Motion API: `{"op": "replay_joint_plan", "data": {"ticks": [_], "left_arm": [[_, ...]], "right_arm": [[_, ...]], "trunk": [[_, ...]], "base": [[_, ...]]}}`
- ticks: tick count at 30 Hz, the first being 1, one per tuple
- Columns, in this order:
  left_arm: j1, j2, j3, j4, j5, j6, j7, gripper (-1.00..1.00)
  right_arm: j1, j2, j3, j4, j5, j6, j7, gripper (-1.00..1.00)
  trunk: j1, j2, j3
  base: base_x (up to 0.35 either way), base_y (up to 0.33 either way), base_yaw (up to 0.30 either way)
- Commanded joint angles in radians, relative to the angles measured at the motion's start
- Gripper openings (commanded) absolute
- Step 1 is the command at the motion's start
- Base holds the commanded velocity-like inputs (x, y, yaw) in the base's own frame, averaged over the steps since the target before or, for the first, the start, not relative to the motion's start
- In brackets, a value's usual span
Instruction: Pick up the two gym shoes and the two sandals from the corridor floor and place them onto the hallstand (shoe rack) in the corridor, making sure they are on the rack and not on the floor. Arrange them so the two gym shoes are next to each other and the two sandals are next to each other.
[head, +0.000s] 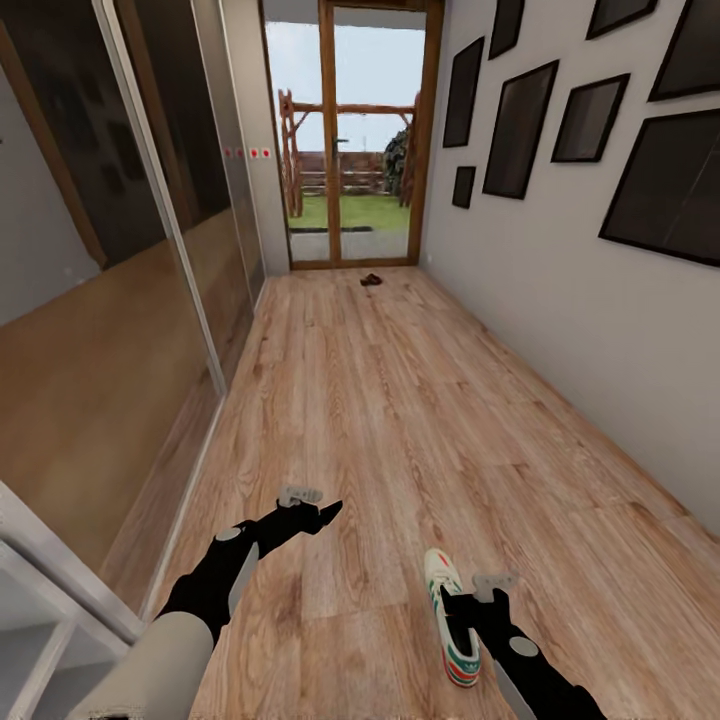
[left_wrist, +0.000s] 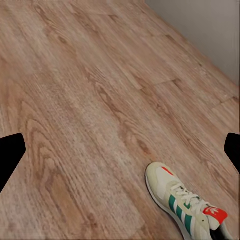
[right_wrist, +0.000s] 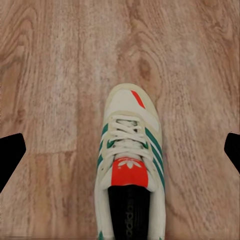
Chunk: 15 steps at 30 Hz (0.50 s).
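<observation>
A gym shoe (head: 452, 615) lies on the corridor floor (head: 400, 420) beside the right gripper (head: 478, 600); sandals (head: 371, 280) sit by the far glass door (head: 352, 135).

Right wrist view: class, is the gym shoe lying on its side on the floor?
No. The gym shoe stands upright on its sole on the floor, with its laces, red tongue patch and open top facing the camera.

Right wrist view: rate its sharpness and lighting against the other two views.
Right wrist view: sharpest, the gym shoe has crisp laces and stripes under flat, even light with hardly any shadow. Left wrist view: the floor grain looks soft, the shoe cut by the frame edge. Head view: bright daylight at the glass door, dim reflections on the mirrored panels, and the far dark object too small to identify.
</observation>
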<state>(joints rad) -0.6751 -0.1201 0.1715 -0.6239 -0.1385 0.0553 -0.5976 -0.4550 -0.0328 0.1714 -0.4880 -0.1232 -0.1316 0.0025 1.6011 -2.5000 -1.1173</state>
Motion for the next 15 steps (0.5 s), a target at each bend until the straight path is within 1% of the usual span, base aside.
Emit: {"op": "replay_joint_plan", "data": {"ticks": [1,4,10,15], "left_arm": [[-0.006,-0.003,0.008,-0.002,-0.009,0.011,-0.008,1.0],[-0.021,-0.007,0.006,-0.001,-0.009,0.037,-0.011,1.0],[-0.023,-0.008,0.003,0.0,-0.01,0.039,-0.014,1.0],[-0.036,-0.017,-0.013,-0.018,-0.008,0.044,-0.01,1.0]], "right_arm": [[-0.001,-0.001,0.006,0.001,-0.011,-0.004,0.001,1.0],[-0.001,-0.001,0.005,0.002,-0.012,-0.004,0.001,1.0],[-0.001,-0.001,0.005,0.001,-0.012,-0.003,0.001,1.0],[-0.001,-0.001,0.005,0.0,-0.013,-0.003,0.001,1.0]], "trunk": [[0.0,-0.001,-0.006],[0.002,-0.001,-0.022],[0.004,-0.003,-0.054],[0.006,-0.004,-0.082]], "base": [[0.0,0.0,0.097],[0.0,0.0,0.076],[0.0,0.0,0.02],[0.0,0.0,0.003]]}}
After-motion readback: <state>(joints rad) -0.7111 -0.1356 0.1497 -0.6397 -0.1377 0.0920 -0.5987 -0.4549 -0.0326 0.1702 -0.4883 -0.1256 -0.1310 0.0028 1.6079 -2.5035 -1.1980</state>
